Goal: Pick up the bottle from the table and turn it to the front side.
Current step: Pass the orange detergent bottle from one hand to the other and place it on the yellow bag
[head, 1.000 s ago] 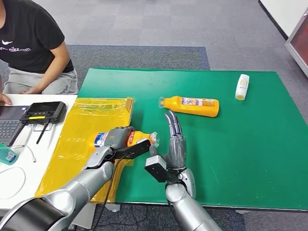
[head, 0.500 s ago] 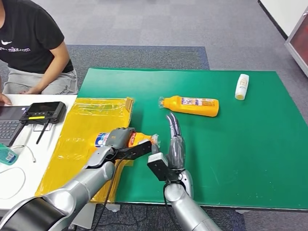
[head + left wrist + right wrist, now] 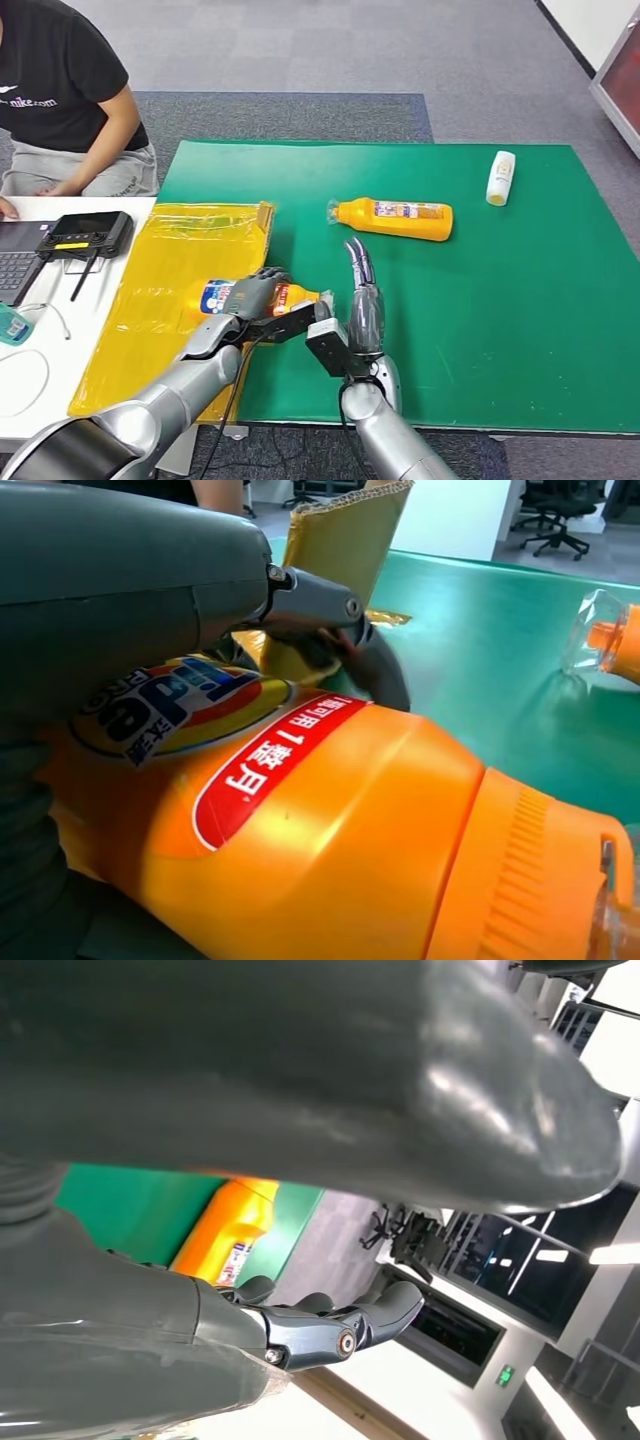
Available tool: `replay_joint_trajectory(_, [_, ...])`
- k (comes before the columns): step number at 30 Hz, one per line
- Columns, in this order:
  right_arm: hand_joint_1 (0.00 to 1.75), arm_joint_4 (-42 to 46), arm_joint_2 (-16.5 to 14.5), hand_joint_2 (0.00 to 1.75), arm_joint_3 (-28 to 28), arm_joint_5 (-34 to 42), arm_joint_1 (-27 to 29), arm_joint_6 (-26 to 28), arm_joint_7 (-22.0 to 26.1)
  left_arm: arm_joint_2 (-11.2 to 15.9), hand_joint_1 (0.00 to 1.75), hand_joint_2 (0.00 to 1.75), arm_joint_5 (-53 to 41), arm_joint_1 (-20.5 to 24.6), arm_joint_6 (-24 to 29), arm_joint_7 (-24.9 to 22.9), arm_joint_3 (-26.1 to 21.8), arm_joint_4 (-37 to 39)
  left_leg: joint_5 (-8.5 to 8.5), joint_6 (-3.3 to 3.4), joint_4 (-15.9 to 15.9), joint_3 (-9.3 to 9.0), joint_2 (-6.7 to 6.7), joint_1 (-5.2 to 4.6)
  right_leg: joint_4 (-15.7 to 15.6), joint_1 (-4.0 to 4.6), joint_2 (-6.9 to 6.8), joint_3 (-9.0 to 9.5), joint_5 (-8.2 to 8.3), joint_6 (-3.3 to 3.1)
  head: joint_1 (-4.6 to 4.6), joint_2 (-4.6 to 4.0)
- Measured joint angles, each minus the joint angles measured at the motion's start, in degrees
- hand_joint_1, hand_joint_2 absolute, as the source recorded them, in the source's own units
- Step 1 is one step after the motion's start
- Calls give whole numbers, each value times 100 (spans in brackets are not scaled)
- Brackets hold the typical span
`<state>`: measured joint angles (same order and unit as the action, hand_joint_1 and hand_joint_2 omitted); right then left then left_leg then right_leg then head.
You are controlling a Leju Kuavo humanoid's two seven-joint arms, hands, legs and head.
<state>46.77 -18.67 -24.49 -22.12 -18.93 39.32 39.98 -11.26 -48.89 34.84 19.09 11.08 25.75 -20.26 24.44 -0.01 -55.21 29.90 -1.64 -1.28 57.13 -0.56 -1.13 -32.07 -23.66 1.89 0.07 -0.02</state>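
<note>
Now the left hand [image 3: 253, 293] grips the bottle [image 3: 290, 296] round its body, lying sideways at the yellow bag's [image 3: 181, 250] edge, cap toward the right hand [image 3: 364, 300], which stands empty, fingers straight, probably ready to help turning. Green surface [image 3: 528, 300] beyond offers room.

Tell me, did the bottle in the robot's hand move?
Yes. The held bottle sank toward the green mat and tilted flatter, judged against the yellow bag. The left hand grips it.
</note>
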Motion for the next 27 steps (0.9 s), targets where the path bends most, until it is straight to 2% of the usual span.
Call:
replay_joint_trajectory(18, [0,-226,9,0,-54,144,-8,0,1,-59,0,175,10,-157,150,-100,-31,21,19,-8,9,-37,22,4,0,2,30,24,-12,-9,-1,0])
replay_joint_trajectory(22, [0,-263,11,0,-54,136,-7,0,0,-62,0,175,-94,-259,493,85,-46,21,18,-7,9,-37,22,4,0,2,30,20,-11,-8,-1,0])
replay_joint_trajectory(27, [0,-299,17,0,-49,81,-1,0,0,-77,0,175,-198,-476,1179,569,-47,21,16,-5,8,-27,24,4,0,4,30,2,-10,-7,-1,0])
